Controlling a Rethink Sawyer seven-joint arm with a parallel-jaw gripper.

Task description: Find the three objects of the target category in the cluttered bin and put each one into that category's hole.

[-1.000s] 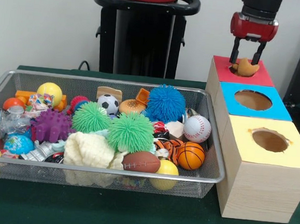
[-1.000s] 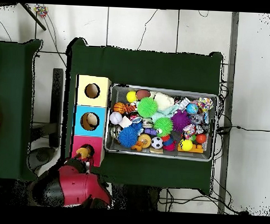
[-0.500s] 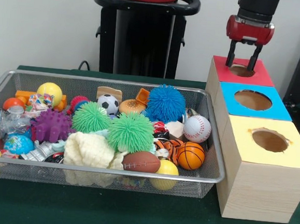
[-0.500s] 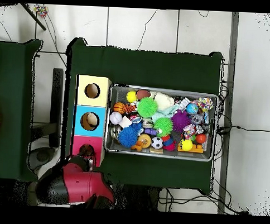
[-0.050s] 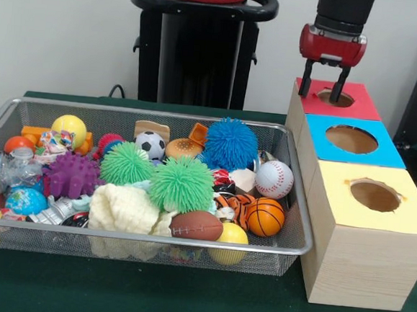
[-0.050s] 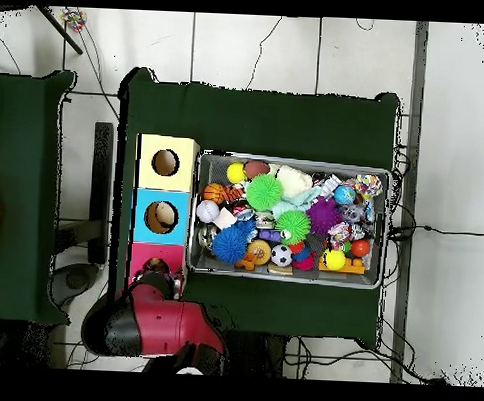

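Gripper (image 5: 320, 80) hangs above the near-left edge of the red box (image 5: 357, 103), its two dark fingers spread apart with nothing between them; in the overhead view the red arm (image 6: 156, 323) covers most of that box. Judged from this, a deposit at the red hole (image 5: 336, 98) appears complete and the step in hand is the return to the wire bin (image 5: 298, 228) for another item. The target category cannot be confirmed from these views; if the red hole takes food-like toys, the tan bun-shaped piece (image 5: 183, 148) and the orange ridged piece (image 5: 198, 133) at the bin's far side are the likely candidates. To do the step well, the arm should clear the box tops before crossing, come down vertically over the chosen piece with the fingers wide, and straddle its narrow width so the neighbouring blue spiky ball (image 5: 230, 143) is not snagged. Contents are mixed: soft rubbery filament balls in blue, green (image 5: 182, 183) and purple (image 5: 72, 175) that will yield and shift under contact; smooth firm miniature balls including a soccer ball (image 5: 150, 145), baseball (image 5: 274, 178), basketball (image 5: 264, 216) and brown football (image 5: 196, 226); a cream knitted cloth (image 5: 123, 208) that could drag along. Boxes are pale wood with flat coloured card tops, the blue box (image 5: 351, 140) and yellow box (image 5: 375, 196) each with a round cut hole. Bin mesh is thin metal with a rounded rim.
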